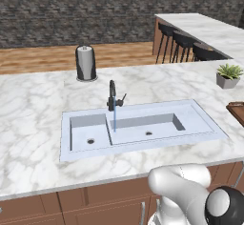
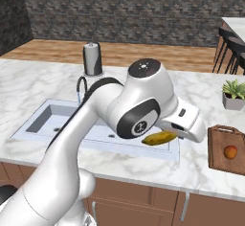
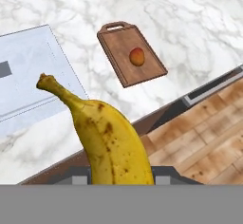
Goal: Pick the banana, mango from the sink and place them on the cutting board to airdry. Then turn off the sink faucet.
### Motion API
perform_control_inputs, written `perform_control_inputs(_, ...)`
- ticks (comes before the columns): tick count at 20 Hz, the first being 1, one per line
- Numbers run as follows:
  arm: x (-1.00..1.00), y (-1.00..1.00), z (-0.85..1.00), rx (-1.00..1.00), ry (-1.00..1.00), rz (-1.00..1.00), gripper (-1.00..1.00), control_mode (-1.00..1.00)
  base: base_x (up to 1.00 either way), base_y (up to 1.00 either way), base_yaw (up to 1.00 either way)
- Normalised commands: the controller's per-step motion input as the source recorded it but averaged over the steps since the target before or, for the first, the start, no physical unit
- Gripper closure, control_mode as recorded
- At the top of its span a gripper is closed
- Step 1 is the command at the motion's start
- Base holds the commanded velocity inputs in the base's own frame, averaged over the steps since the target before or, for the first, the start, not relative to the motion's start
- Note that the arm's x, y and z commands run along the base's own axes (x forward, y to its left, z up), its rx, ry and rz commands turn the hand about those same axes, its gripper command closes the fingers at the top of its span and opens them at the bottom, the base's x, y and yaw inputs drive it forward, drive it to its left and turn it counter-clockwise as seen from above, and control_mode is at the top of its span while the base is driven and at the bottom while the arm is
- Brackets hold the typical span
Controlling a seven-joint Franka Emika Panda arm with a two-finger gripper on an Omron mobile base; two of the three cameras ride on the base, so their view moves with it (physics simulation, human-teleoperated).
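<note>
Pincer: my pincer is clamped on the banana, which juts up the hand view from between my tips; in the right base view the fruit hangs under my wrist, above the desk edge of the sink
Mango: the mango already rests on the cutting board, near the board's middle
Cutting board: it lies on the marble desk beyond the sink's large-basin end, its handle toward the potted plant
Step in hand, as I judge it: carrying the second fruit from the sink toward the cutting board
Next move: I would bring the banana over the bare wood beside the mango, lower it and let go without nudging the mango off
Sink faucet: the sink faucet stands behind the sink's divider, a blue stream running, so the tap remains to be shut off
</note>
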Motion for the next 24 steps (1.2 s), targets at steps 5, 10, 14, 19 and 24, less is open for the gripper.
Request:
perform_control_inputs(5, 0.23, -0.34, -0.02, 0.00, -0.01, 0.00, 1.00, -1.00, 0.00, 0.00, 0.00)
perform_control_inputs(10, 0.33, -0.21, -0.06, 0.00, 0.00, 0.02, 1.00, -1.00, 0.00, 0.00, 0.00)
perform_control_inputs(14, 0.26, -0.17, -0.07, 0.00, -0.03, 0.09, 1.00, -1.00, 0.00, 0.00, 0.00)
perform_control_inputs(19, 0.24, -0.15, -0.09, 0.00, -0.04, 0.10, 1.00, -1.00, 0.00, 0.00, 0.00)
perform_control_inputs(24, 0.27, -0.09, -0.11, 0.00, -0.01, 0.08, 1.00, -1.00, 0.00, 0.00, 0.00)
